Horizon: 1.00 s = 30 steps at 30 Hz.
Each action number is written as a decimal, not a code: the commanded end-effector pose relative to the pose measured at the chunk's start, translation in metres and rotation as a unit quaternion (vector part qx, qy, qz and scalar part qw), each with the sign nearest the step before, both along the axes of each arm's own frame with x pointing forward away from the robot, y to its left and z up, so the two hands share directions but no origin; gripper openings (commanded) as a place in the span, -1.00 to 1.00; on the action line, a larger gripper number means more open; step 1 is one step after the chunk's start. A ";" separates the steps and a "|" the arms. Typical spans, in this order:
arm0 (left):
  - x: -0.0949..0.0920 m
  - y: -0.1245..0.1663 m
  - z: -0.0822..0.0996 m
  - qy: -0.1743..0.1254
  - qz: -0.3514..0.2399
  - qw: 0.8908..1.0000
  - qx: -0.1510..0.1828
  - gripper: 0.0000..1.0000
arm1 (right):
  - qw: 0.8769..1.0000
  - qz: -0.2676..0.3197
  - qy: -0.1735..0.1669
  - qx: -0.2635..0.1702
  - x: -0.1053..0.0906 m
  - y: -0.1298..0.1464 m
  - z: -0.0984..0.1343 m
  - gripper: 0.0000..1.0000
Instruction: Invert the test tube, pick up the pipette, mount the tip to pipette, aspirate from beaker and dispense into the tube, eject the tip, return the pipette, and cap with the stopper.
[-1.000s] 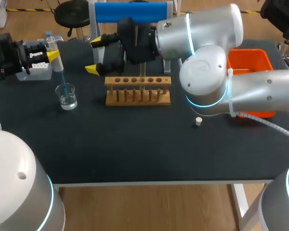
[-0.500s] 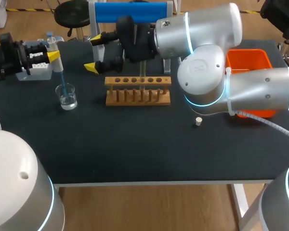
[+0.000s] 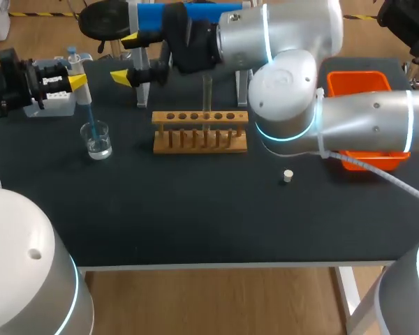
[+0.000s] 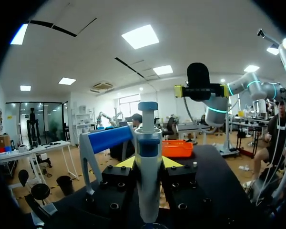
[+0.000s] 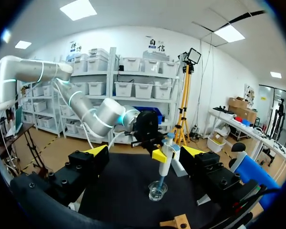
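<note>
Left jaws clamped on the pipette, its tip down in the beaker at the surface's left, right jaws apart and empty up past the rack, so we reckon a crooked lift could catch the rim and spill it.

The black table carries a beaker, wooden rack, stopper and orange bin.

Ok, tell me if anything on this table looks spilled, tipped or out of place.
Nothing stands out. The beaker is upright with no spill around it, the test tube stands straight in the rack, and the stopper sits loose on the table, apart from the rack.
</note>
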<state>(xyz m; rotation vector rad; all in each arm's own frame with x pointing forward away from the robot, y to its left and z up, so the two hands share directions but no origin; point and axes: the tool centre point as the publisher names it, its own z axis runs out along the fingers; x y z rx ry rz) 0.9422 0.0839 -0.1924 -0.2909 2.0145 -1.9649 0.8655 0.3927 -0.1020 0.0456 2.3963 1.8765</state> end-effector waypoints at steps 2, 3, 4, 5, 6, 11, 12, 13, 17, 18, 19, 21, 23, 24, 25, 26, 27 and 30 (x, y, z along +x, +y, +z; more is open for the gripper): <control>-0.001 0.000 0.001 0.000 0.002 1.000 0.000 -1.00 | 1.000 0.012 0.007 0.017 0.013 0.012 0.002 1.00; -0.001 0.000 0.001 0.000 0.002 1.000 0.000 -1.00 | 1.000 0.017 0.010 0.021 0.015 0.014 0.003 1.00; -0.001 0.000 0.001 0.000 0.002 1.000 0.000 -1.00 | 0.999 0.021 0.010 0.025 0.017 0.016 0.003 1.00; -0.001 0.000 0.001 0.000 0.002 1.000 0.000 -1.00 | 0.999 0.026 0.007 0.027 0.018 0.018 0.004 1.00; -0.001 0.000 0.001 0.000 0.002 1.000 0.000 -1.00 | 0.999 0.033 0.009 0.033 0.019 0.020 0.004 1.00; -0.001 0.000 0.001 0.000 0.002 1.000 0.000 -1.00 | 0.997 0.045 0.020 0.054 0.027 0.028 0.007 0.80; -0.001 0.000 0.001 0.000 0.002 1.000 0.000 -1.00 | 0.997 0.047 0.021 0.056 0.028 0.030 0.007 0.50; -0.001 0.000 0.001 0.000 0.002 1.000 0.000 -1.00 | 0.997 0.050 0.019 0.058 0.030 0.032 0.007 0.23; -0.001 0.000 0.001 0.000 0.002 1.000 0.000 -1.00 | 0.996 0.057 0.015 0.066 0.034 0.038 0.008 -0.44; -0.001 0.000 0.001 0.000 0.002 1.000 0.000 -1.00 | 0.996 0.059 0.014 0.068 0.036 0.039 0.008 -0.87; -0.001 0.000 0.001 0.000 0.002 1.000 0.000 -1.00 | 0.996 0.061 0.014 0.070 0.037 0.041 0.009 -1.00; -0.001 0.000 0.001 0.000 0.002 1.000 0.000 -1.00 | 0.996 0.061 0.012 0.070 0.039 0.043 0.008 -1.00; -0.001 0.000 0.001 0.000 0.002 1.000 0.000 -1.00 | 0.995 0.065 0.010 0.073 0.040 0.045 0.007 -1.00; -0.001 0.000 0.001 0.000 0.002 1.000 0.000 -1.00 | 0.995 0.067 0.007 0.074 0.041 0.047 0.007 -1.00; -0.001 0.000 0.001 0.000 0.002 1.000 0.000 -1.00 | 0.994 0.071 0.007 0.078 0.043 0.049 0.006 -1.00; -0.001 0.000 0.001 0.000 0.002 1.000 0.000 -1.00 | 0.994 0.072 0.007 0.080 0.043 0.049 0.006 -1.00; -0.001 0.000 0.001 0.000 0.002 1.000 0.000 -1.00 | 0.994 0.075 0.002 0.085 0.044 0.051 0.007 -1.00; -0.001 0.000 0.001 0.000 0.002 1.000 0.000 -1.00 | 0.993 0.077 -0.005 0.084 0.046 0.056 0.007 -1.00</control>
